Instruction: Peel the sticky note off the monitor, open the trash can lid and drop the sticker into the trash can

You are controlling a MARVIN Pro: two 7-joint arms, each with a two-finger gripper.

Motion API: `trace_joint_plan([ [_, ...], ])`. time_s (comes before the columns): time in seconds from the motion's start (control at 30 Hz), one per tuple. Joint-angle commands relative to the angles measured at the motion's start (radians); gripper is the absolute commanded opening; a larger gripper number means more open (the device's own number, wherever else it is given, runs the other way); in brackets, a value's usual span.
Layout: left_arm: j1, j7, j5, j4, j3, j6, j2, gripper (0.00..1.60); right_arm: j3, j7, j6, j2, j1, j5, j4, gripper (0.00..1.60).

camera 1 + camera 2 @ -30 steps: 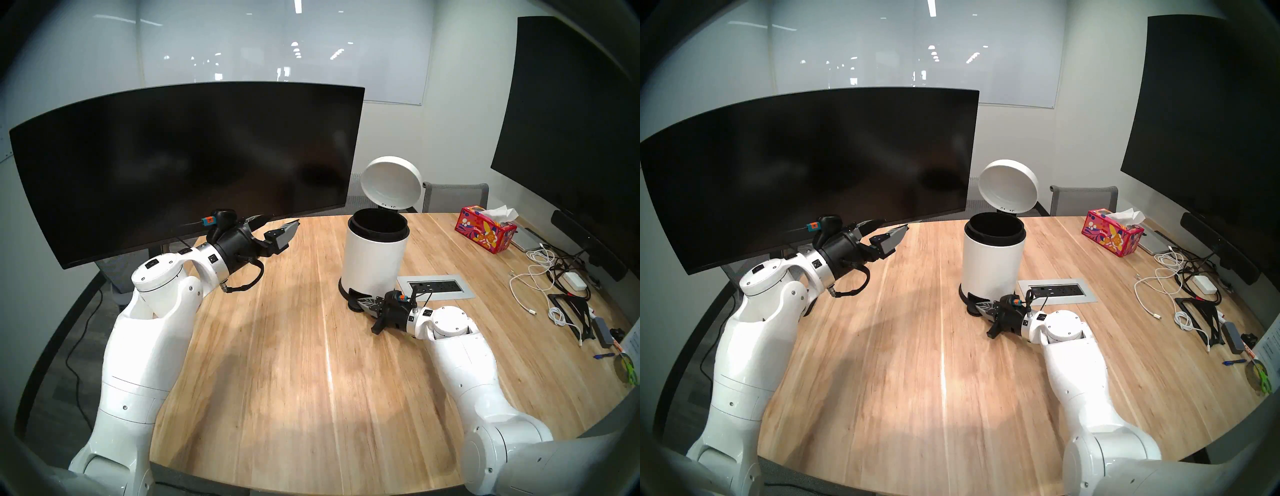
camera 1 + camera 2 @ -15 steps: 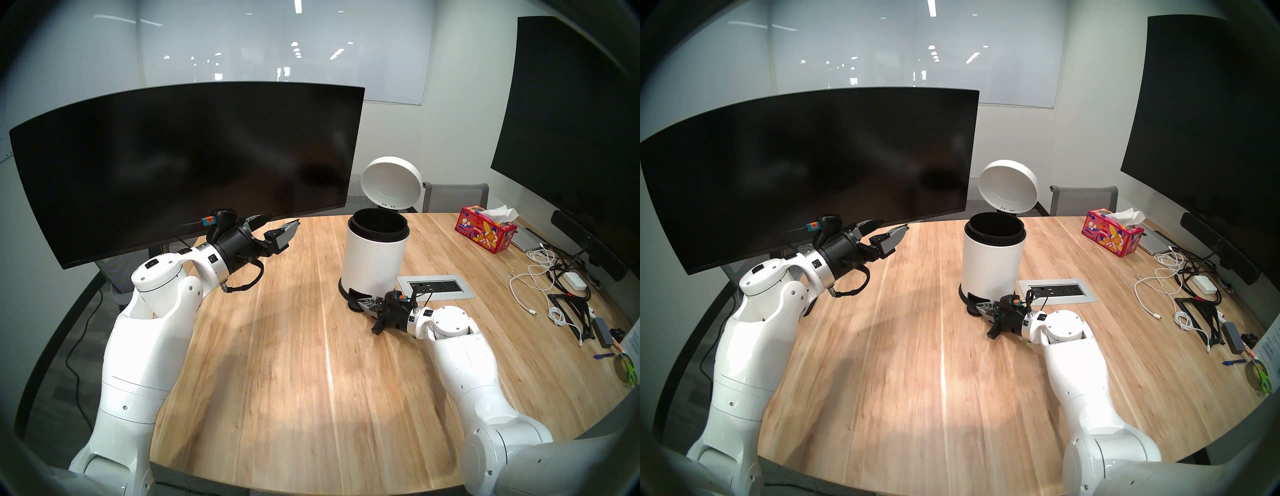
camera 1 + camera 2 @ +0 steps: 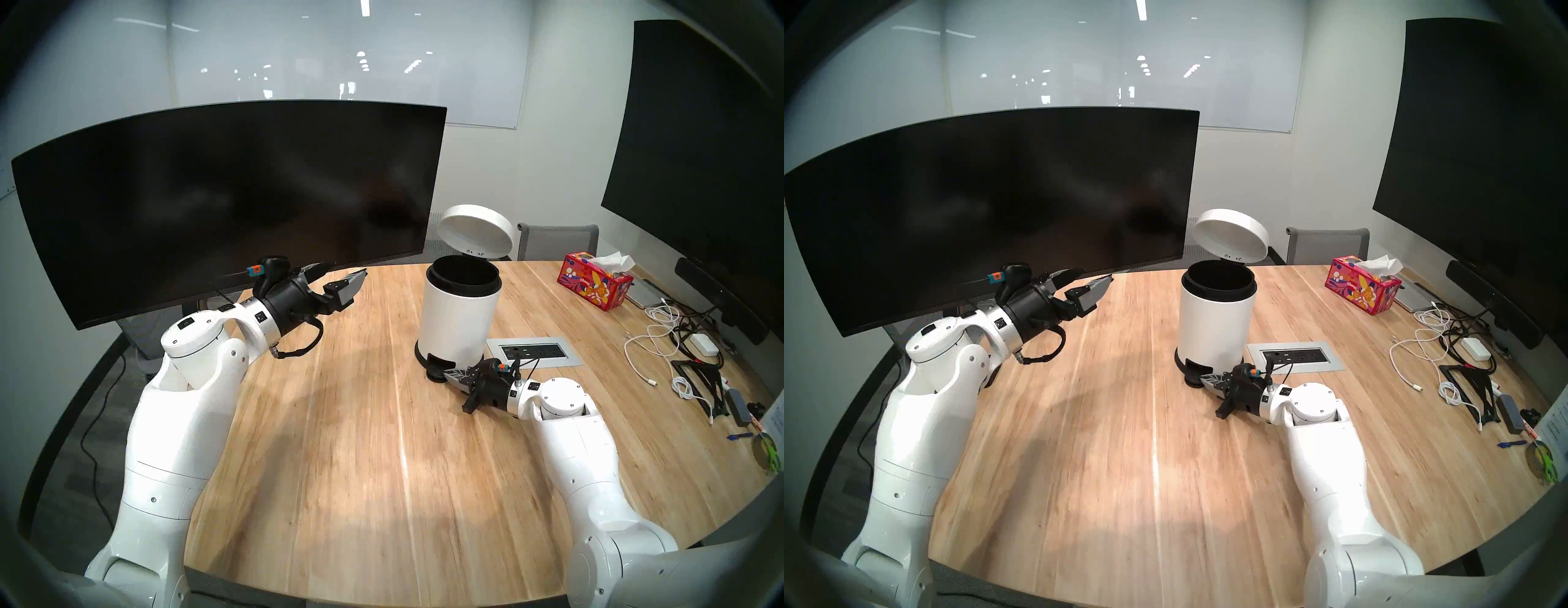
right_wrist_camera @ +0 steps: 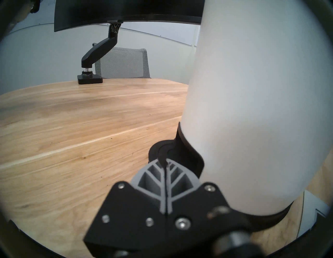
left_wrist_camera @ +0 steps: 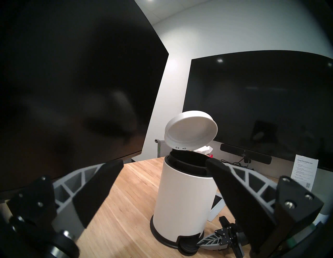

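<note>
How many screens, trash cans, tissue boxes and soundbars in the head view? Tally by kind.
screens: 2 (curved monitor, flat screen)
trash can: 1
tissue box: 1
soundbar: 1
total: 5

White trash can (image 3: 458, 316), black monitor (image 3: 229, 204), red patterned tissue box (image 3: 594, 286)
</note>
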Motion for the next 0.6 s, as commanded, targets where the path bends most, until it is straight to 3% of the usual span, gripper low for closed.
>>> trace_joint_plan([
  [0.0,-0.011,0.002,0.002,-0.022,-0.002,-0.006,-0.002,1.60,0.019,0.034,0.019,-0.007,-0.011,0.038,-0.095,0.00],
  [0.57,-0.011,0.002,0.003,-0.022,-0.003,-0.005,-0.003,1.60,0.097,0.104,0.103,0.003,-0.079,0.080,-0.261,0.00],
])
